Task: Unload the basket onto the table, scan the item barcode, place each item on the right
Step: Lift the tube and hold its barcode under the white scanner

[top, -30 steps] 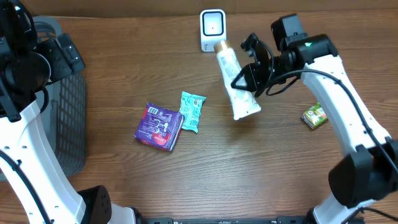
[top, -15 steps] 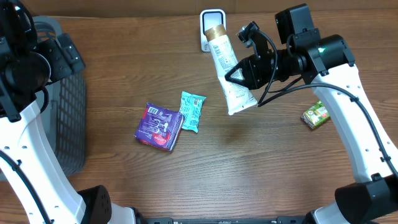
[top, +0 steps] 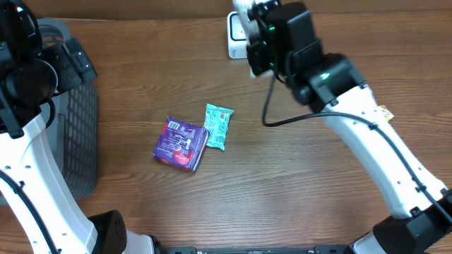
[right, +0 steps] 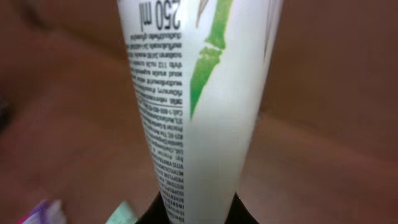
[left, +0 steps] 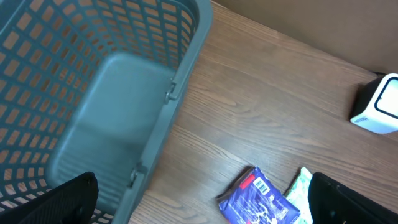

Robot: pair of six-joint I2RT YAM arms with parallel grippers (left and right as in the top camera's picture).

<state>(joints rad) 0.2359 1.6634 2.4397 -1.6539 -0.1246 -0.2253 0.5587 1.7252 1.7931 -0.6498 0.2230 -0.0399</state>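
Table: brown wood-grain table [top: 282, 183] fills the overhead view, with a plain tan wall along the top edge.
Basket: grey plastic basket [top: 78, 127] with slotted walls stands at the far left edge of the overhead view. In the left wrist view it takes up the upper left.
Left gripper: the left gripper [left: 202, 186] hangs above the basket's right rim. Its two dark fingers stand spread as wide as they go at the bottom corners of the wrist view, with nothing between them.
Purple packet: the purple packet [top: 181, 144] lies flat left of centre, with a barcode label on its upper left corner.
Teal packet: the teal packet [top: 218, 126] lies just right of the purple packet, their edges touching.
Scanner: the small white scanner [top: 235, 39] stands at top centre, its right side covered by the right arm.
Tube: the white tube [right: 205, 93] has a green bamboo drawing and small print that reads upside down. It runs up the middle of the right wrist view. From overhead it is partly hidden under the wrist at top centre, close to the scanner.
Right gripper: the right gripper [right: 196, 214] is nearly closed, pinching the tube's lower end at the bottom edge.
Right arm: the white right arm [top: 367, 141] slants from the lower right corner to top centre.
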